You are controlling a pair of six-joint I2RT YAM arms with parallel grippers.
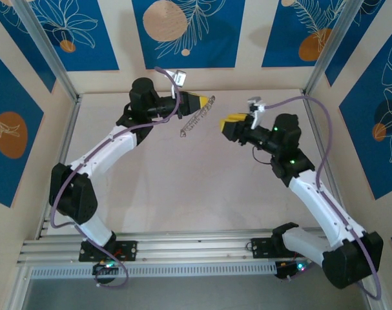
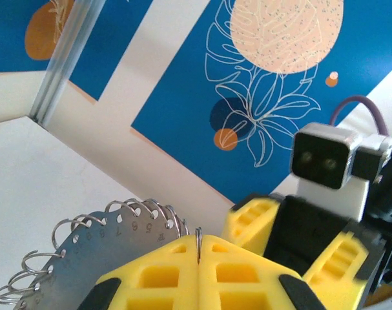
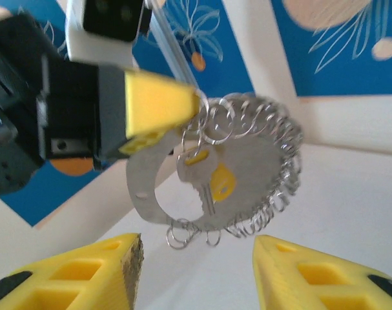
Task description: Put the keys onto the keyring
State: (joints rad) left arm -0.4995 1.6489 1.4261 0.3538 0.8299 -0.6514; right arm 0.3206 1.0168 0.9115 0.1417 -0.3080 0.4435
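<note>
Keyring [image 3: 255,166] in left claw [image 2: 199,245]; right claw [image 3: 197,258] gapes.

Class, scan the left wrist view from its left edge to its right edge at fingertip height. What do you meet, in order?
keyring → left gripper, shut on the keyring's edge → right gripper, its yellow fingers apart

Overhead camera looks down from behind; both wrist cameras closely face the shared keyring [image 3: 254,174].
</note>
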